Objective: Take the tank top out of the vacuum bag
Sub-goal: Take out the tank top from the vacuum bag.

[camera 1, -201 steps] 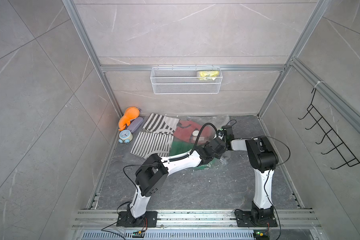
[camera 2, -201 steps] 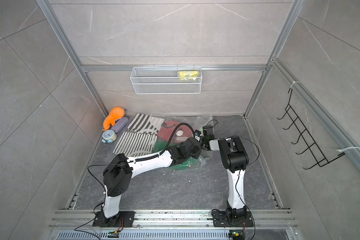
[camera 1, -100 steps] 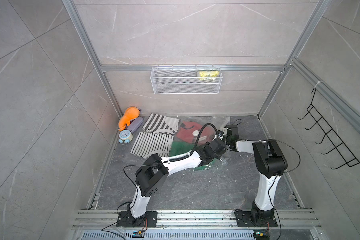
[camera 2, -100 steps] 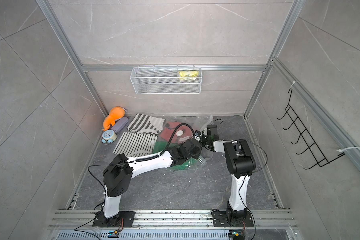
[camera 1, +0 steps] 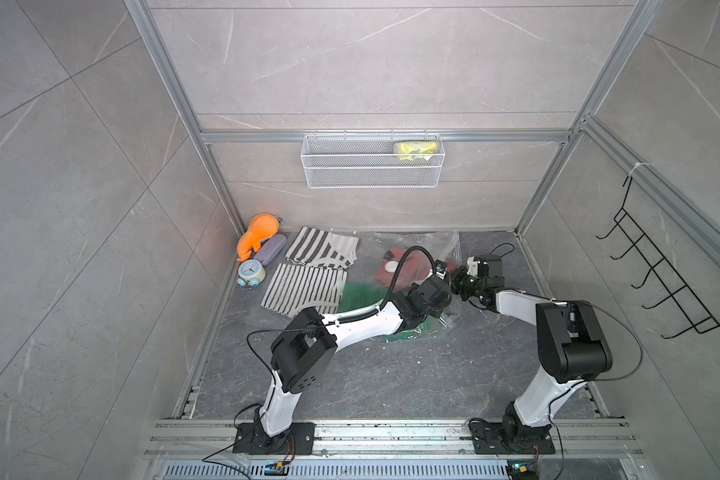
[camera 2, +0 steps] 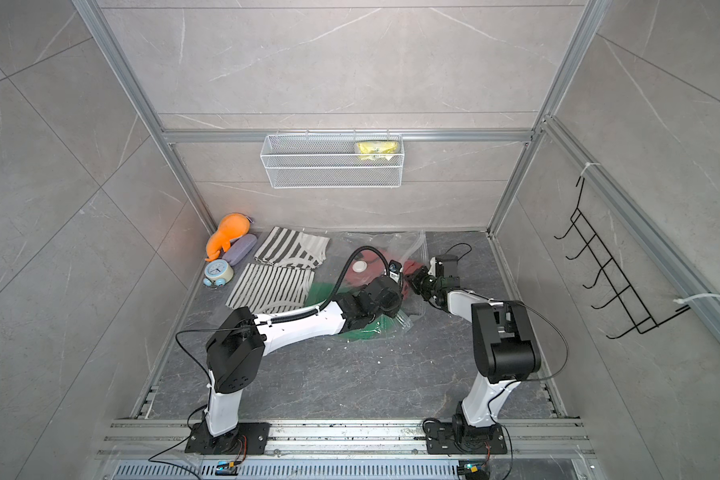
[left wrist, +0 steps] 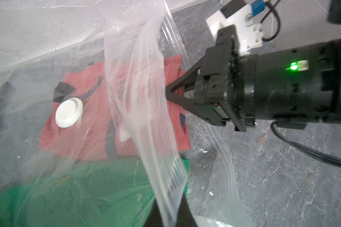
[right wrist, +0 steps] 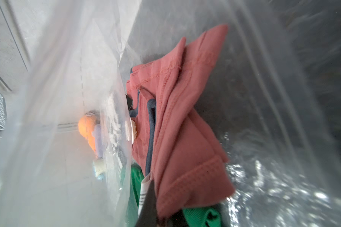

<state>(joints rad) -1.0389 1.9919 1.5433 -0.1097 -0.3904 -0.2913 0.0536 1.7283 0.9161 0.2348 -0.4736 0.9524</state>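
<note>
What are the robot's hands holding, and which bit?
Left fingers pinch the vacuum bag by its zip edge; right fingers pinch the red top by its edge.

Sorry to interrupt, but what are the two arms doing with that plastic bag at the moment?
The left gripper is shut on the upper flap of the vacuum bag at its open mouth, holding it up. The right gripper reaches in underneath and is pinched on the edge of the red tank top. The top is not out yet: it lies in the bag beside a green garment.
</note>
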